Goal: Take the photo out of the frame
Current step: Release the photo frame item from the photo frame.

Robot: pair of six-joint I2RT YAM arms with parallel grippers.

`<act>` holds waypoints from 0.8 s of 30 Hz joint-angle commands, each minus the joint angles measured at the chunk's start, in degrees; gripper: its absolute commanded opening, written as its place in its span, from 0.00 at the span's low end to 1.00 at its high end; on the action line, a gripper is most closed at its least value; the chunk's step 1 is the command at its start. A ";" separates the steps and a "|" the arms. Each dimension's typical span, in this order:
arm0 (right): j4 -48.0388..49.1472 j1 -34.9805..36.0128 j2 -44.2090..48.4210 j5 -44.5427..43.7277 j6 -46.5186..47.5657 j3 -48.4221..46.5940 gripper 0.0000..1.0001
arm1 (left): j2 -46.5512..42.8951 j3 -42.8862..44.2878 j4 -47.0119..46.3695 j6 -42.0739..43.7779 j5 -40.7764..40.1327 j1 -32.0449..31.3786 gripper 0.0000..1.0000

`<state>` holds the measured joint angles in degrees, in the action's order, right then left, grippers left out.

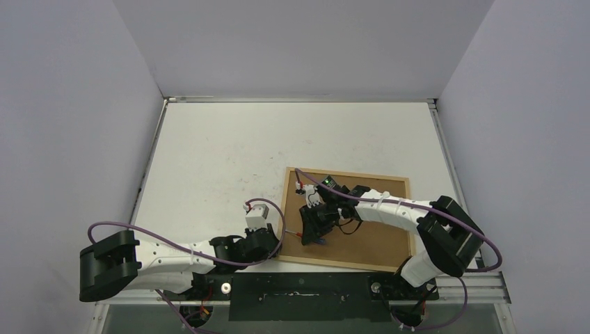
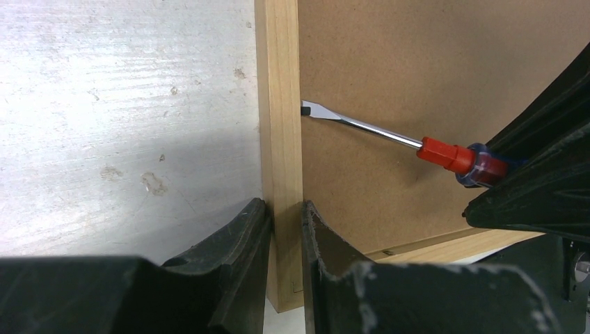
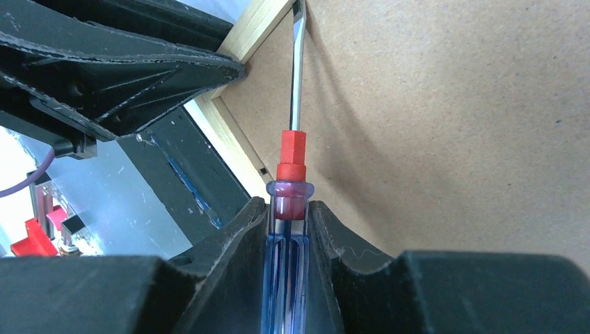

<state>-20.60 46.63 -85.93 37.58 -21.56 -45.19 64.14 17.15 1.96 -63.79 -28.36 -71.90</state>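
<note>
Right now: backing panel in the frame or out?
In. The fibreboard backing lies inside the wooden frame; the screwdriver tip is at their seam, with no visible lift.

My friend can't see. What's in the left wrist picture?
The left jaws pinch the wooden frame. A screwdriver points its flat tip at the seam where the frame meets the brown backing. The white table lies to the left.

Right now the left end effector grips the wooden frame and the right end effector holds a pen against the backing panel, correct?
Not a pen: the right wrist view shows the right end effector holding a screwdriver, tip at the edge of the backing panel. The rest is right.
</note>
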 commanded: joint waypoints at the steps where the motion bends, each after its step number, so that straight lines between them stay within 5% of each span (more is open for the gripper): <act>1: 6.85 3.00 -0.69 0.72 -1.32 -6.54 0.00 | 3.34 -2.95 8.51 1.39 2.82 0.18 0.00; 24: -3.16 7.55 -7.46 -4.20 2.36 -23.73 0.00 | 3.10 -4.78 5.21 1.84 3.22 -0.26 0.00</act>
<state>-35.59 52.29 -92.95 28.16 -22.85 -61.23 64.18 16.29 0.69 -62.76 -30.46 -71.90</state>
